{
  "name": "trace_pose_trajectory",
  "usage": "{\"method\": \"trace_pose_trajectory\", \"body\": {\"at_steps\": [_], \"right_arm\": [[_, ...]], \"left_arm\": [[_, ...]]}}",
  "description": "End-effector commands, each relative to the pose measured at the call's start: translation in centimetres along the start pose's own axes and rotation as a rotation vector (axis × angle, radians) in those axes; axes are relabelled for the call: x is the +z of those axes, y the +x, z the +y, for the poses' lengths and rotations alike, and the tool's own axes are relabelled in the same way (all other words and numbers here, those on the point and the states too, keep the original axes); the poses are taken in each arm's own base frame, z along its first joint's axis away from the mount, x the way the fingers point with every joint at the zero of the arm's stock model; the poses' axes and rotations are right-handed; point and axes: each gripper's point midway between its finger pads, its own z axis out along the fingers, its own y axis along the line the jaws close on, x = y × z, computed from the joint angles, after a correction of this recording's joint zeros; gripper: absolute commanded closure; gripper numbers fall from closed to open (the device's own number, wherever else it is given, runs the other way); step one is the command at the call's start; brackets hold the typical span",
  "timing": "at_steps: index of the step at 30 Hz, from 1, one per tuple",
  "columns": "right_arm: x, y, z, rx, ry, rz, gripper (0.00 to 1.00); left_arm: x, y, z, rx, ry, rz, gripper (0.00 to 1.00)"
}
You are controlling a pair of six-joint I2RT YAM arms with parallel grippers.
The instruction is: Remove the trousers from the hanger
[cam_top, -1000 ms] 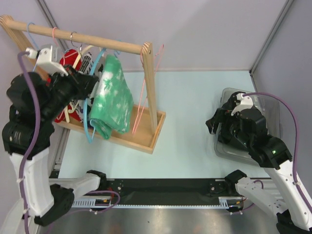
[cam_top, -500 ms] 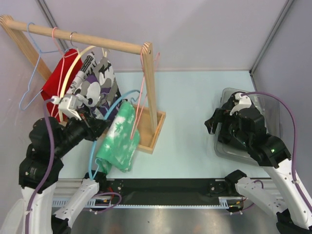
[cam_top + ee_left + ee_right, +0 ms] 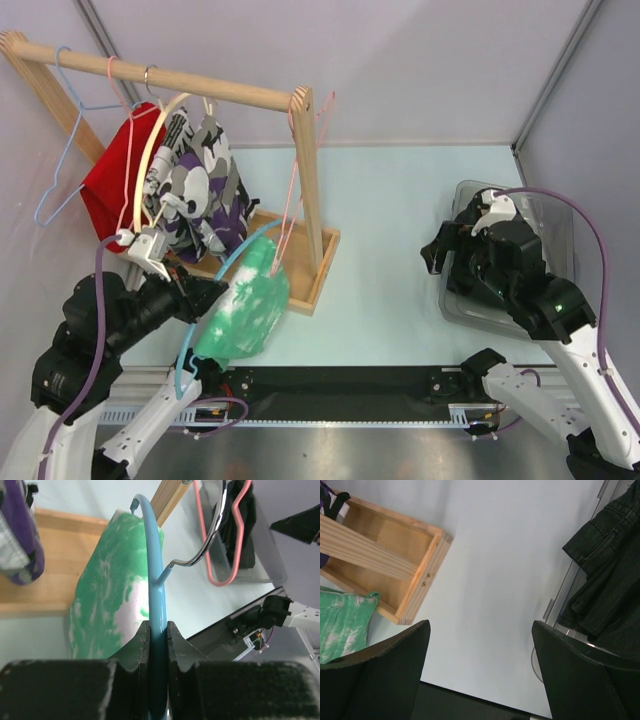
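Left wrist view shows the left pincer [image 3: 158, 635] clenched on the blue hanger [image 3: 151, 555], green trousers [image 3: 105, 605] draped over it beside the wooden rack [image 3: 300, 285] at the bench [image 3: 400, 220] near edge; stripping is judged not begun, and the next move requires the right pincer [image 3: 480, 645], spread and empty, to cross and tug them free.

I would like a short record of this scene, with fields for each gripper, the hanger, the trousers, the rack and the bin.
left gripper: shut on the blue hanger
right gripper: open, empty, over the table near the bin
blue hanger: off the rail, in front of the wooden rack
green trousers: draped on the blue hanger, not yet removed
wooden rack: carries a red garment and a camouflage garment
bin: holds dark jeans
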Motion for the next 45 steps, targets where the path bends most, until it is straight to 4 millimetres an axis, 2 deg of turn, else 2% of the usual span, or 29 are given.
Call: {"method": "trace_pose_trajectory", "body": {"at_steps": [1, 4, 6, 7, 8, 11, 15, 17, 20, 23, 25, 28, 31, 32, 34, 35, 38, 39, 40, 42, 43, 44, 45], "right_arm": [[-0.2, -1.3, 0.5, -0.019, -0.016, -0.031, 0.11], [0.3, -1.1, 0.5, -0.017, -0.010, -0.024, 0.11], [0.5, -1.0, 0.5, -0.019, -0.011, -0.020, 0.11], [0.5, -0.9, 0.5, -0.019, -0.012, -0.018, 0.11], [0.7, -0.6, 0.3, -0.020, -0.006, -0.012, 0.11], [0.7, -0.6, 0.1, -0.025, 0.003, -0.013, 0.11], [0.3, -0.7, 0.0, -0.036, 0.007, -0.021, 0.11], [0.1, -0.7, -0.2, -0.041, 0.015, -0.022, 0.11], [-0.2, -0.8, -0.6, -0.043, 0.026, -0.033, 0.11], [-0.2, -0.6, -0.6, -0.043, 0.027, -0.029, 0.11], [-0.2, -0.6, -0.6, -0.041, 0.025, -0.028, 0.11], [-0.1, -0.6, -0.3, -0.037, 0.011, -0.031, 0.11], [-0.1, -0.9, 0.0, -0.034, -0.003, -0.036, 0.11], [-0.2, -0.9, 0.1, -0.034, -0.008, -0.036, 0.11], [-0.4, -1.0, 0.1, -0.038, -0.009, -0.039, 0.11], [-0.6, -1.1, 0.0, -0.039, -0.006, -0.043, 0.11], [-1.5, -1.5, -0.3, -0.046, 0.005, -0.062, 0.11], [-1.7, -1.4, -0.5, -0.047, 0.011, -0.063, 0.11], [-2.1, -1.7, -0.6, -0.046, 0.013, -0.075, 0.10], [-2.8, -2.0, -0.6, -0.044, 0.013, -0.093, 0.10], [-3.1, -2.2, -0.6, -0.046, 0.011, -0.098, 0.10], [-3.4, -2.5, -0.6, -0.049, 0.009, -0.109, 0.10], [-3.6, -2.4, -0.7, -0.050, 0.012, -0.105, 0.10]], "left_arm": [[-2.2, -0.1, -0.2, -0.004, -0.016, -0.024, 1.00], [-3.5, 0.6, -0.5, -0.010, -0.009, 0.000, 1.00], [-4.5, 0.9, -1.6, 0.004, 0.048, 0.004, 1.00], [-4.7, 1.1, -2.3, 0.009, 0.090, 0.017, 1.00], [-4.9, 2.0, -3.9, 0.008, 0.187, 0.068, 1.00], [-5.3, 3.7, -6.0, 0.003, 0.344, 0.148, 1.00], [-5.9, 4.9, -6.6, 0.015, 0.416, 0.202, 1.00], [-6.1, 5.2, -6.8, 0.022, 0.439, 0.218, 1.00], [-7.3, 4.7, -8.6, 0.044, 0.553, 0.214, 1.00], [-8.9, 3.6, -11.2, 0.054, 0.712, 0.205, 1.00], [-9.8, 2.2, -12.6, 0.073, 0.788, 0.159, 1.00], [-9.3, -0.3, -13.5, 0.083, 0.789, 0.109, 1.00], [-7.7, -2.7, -14.4, 0.066, 0.789, 0.073, 1.00], [-7.6, -4.0, -15.1, 0.057, 0.820, 0.031, 1.00], [-6.0, -4.9, -15.5, 0.022, 0.832, 0.029, 1.00], [-5.6, -6.2, -16.0, 0.007, 0.844, -0.010, 1.00], [-3.2, -8.4, -16.3, -0.047, 0.818, -0.036, 1.00], [-1.8, -9.1, -16.2, -0.067, 0.792, -0.033, 1.00], [-2.1, -10.1, -16.9, -0.066, 0.804, -0.052, 1.00], [-1.2, -11.9, -17.6, -0.074, 0.788, -0.102, 1.00], [-1.1, -12.6, -19.2, -0.075, 0.822, -0.092, 1.00], [0.1, -13.5, -19.5, -0.083, 0.792, -0.114, 1.00], [-0.4, -14.7, -20.6, -0.080, 0.806, -0.144, 1.00]]}}
